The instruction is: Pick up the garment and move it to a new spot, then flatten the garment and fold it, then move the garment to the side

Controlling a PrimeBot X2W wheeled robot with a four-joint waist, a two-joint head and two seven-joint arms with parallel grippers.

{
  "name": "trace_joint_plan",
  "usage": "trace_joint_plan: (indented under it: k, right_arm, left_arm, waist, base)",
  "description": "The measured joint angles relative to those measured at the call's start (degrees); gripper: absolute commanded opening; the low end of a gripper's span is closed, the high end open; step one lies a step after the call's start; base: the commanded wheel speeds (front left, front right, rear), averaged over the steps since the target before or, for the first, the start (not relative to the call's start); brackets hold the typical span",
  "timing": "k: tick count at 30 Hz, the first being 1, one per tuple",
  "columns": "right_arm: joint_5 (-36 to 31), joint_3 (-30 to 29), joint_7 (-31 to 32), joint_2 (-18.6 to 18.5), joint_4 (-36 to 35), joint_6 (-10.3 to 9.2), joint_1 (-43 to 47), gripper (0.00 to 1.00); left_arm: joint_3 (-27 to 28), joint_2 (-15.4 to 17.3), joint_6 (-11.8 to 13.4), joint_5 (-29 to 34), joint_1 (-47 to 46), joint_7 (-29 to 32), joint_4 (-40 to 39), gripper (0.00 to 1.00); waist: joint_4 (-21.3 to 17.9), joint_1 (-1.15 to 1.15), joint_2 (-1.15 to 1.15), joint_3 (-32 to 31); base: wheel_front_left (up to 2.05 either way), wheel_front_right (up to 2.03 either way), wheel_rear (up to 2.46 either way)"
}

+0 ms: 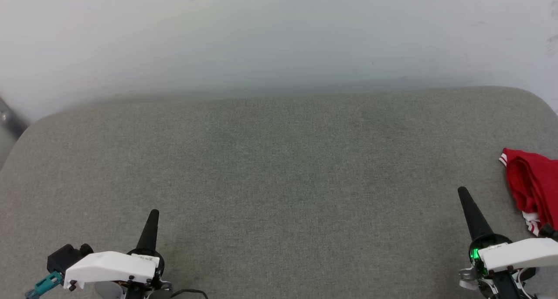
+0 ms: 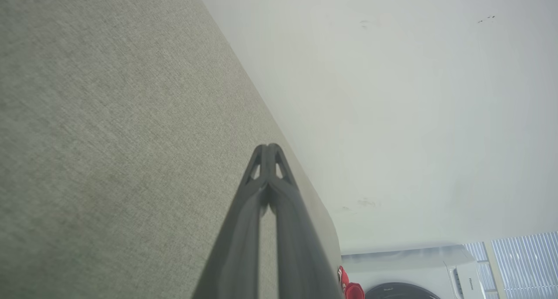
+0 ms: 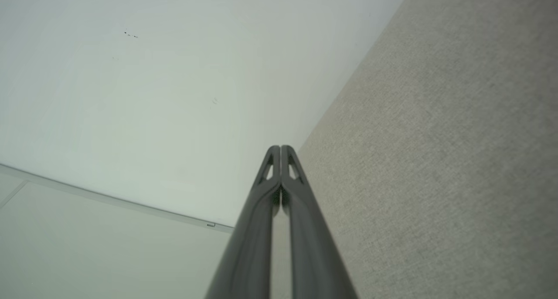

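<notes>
The garment [image 1: 534, 188], red with red-and-white striped trim, lies bunched at the far right edge of the grey cushioned surface [image 1: 279, 168]; a small red part of the garment [image 2: 351, 288] peeks out in the left wrist view. My right gripper [image 1: 462, 192] is shut and empty, just left of the garment and apart from it. My left gripper [image 1: 153, 214] is shut and empty at the lower left, far from the garment. In both wrist views the fingertips meet: left gripper [image 2: 269, 147], right gripper [image 3: 280, 148].
A pale wall [image 1: 279, 37] rises right behind the cushioned surface. A white washing machine [image 2: 414, 273] stands beyond the surface's right end, beside window blinds [image 2: 518, 264]. The surface drops off at rounded corners at left and right.
</notes>
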Motion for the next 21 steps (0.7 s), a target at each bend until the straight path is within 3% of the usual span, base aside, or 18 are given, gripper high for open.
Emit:
trace_joint_plan:
  k: [21]
  right_arm:
    - [10.36, -0.92, 0.68, 0.73, 1.92, -0.01, -1.55, 0.00]
  left_arm:
    - [2.98, -2.04, -2.67, -8.75, -1.32, 2.52, 1.01, 0.00]
  waist:
    - [0.74, 0.00, 0.00, 0.27]
  base:
    - [0.00, 0.00, 0.00]
